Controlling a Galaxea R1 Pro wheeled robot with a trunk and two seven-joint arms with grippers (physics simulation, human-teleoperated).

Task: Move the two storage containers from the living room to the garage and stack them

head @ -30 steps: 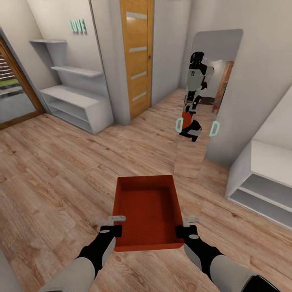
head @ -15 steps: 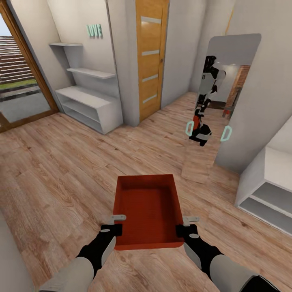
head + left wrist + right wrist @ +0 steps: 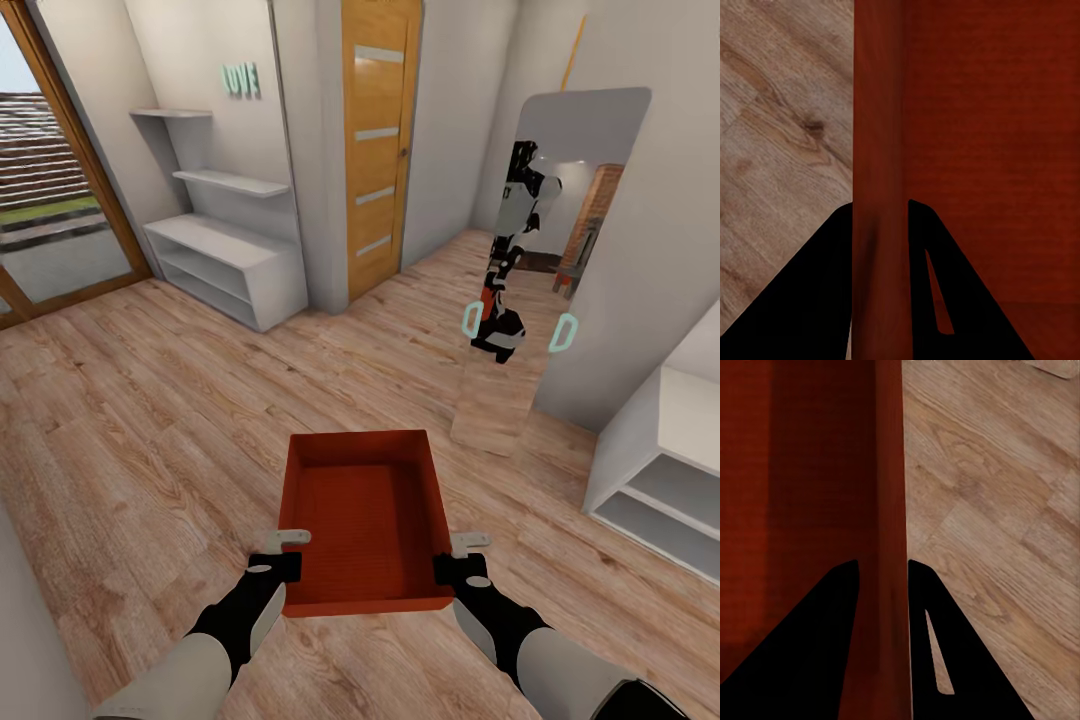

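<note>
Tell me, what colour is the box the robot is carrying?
The box is orange-red, plain all over. The head view shows it best.

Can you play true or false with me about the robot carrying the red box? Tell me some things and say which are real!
1. Both grippers clamp the storage container. True: the left gripper pinches its left wall and the right gripper its right wall.
2. The container is full of toys. False: it is empty.
3. The floor under the robot is grey concrete. False: it is light wood planks.
4. A tall mirror shows the robot's reflection. True.
5. The wooden door stands wide open. False: it is closed.
</note>
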